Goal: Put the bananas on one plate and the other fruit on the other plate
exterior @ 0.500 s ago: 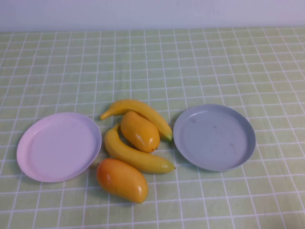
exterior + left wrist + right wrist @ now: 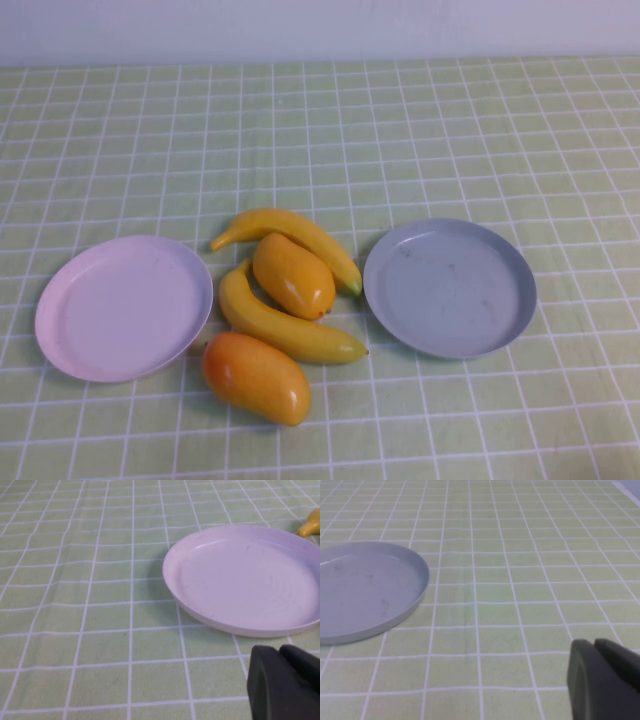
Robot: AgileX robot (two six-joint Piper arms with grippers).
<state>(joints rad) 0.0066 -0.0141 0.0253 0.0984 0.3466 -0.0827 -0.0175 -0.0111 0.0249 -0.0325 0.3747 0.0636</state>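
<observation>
A: Where is everything?

B: Bananas (image 2: 290, 300) and mangoes (image 2: 292, 275) cluster mid-worktop; pink plate (image 2: 70, 335) at nine o'clock, grey plate (image 2: 510, 310) at three.

A: How will they handle?

B: Glossy, probably slippery (grasp each banana mid-curve); left hand (image 2: 285, 682) and right hand (image 2: 602, 677) hang near their plates, both shut and empty.

Left tool (image 2: 285, 682) and right tool (image 2: 605, 677): dark, matte, rounded fingers.

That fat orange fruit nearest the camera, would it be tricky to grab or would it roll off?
The orange fruit looks glossy, so it may slip in a gripper. Its rounded oval shape would probably rock or roll if nudged. Neither the left gripper nor the right gripper is near it.
</observation>
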